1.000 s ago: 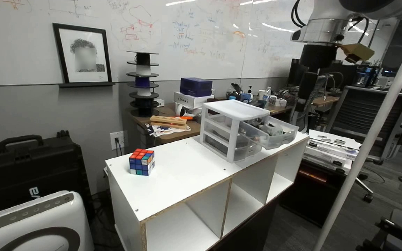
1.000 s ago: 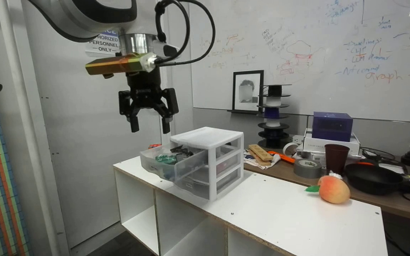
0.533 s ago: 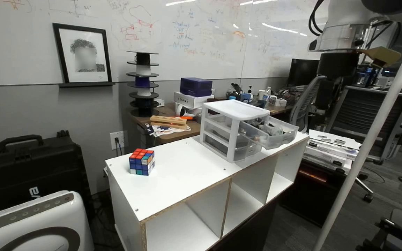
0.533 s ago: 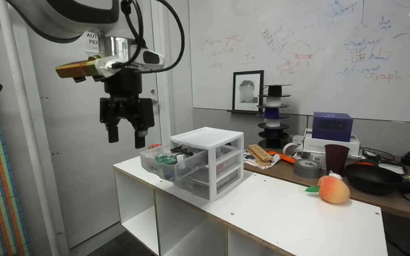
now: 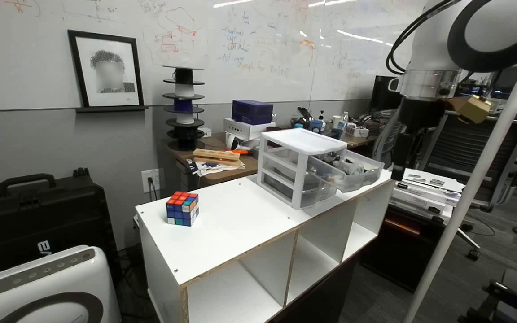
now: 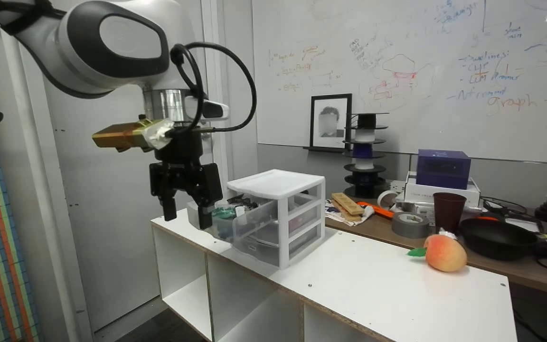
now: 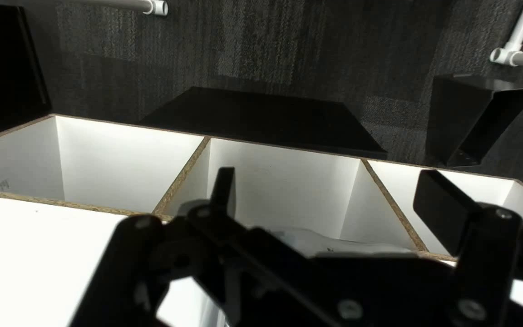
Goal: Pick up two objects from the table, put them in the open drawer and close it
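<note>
Down comes the pincer (image 6: pixel 187 220), parted and empty, near the open drawer (image 5: pixel 360 180)! Cube (image 5: pixel 182 208) and peach (image 6: pixel 446 253) sit on the surface (image 6: pixel 363 289), so loading seems still ahead.

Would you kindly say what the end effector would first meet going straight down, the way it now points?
Probably the carpet: in the wrist view, the end effector seems to hang out past the open drawer and the shelf. Depth is hard to judge, so it might graze either first.
</note>
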`<action>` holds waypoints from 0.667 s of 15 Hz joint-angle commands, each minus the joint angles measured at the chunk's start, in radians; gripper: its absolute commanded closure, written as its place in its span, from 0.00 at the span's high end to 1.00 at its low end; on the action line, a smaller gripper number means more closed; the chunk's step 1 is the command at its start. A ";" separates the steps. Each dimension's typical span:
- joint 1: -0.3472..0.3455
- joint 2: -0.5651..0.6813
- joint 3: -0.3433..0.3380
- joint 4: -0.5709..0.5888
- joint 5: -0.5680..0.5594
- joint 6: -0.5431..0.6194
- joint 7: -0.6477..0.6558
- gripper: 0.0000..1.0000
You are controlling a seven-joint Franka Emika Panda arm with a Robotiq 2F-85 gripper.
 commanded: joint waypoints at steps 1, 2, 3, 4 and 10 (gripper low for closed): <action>0.006 0.062 -0.003 0.011 -0.009 0.067 0.014 1.00; 0.010 0.076 -0.002 0.013 0.003 0.067 0.004 1.00; 0.015 0.085 -0.001 0.013 0.014 0.065 -0.008 0.75; 0.018 0.091 0.001 0.010 0.016 0.075 -0.014 0.74; 0.039 0.101 0.013 0.003 0.016 0.175 -0.013 0.26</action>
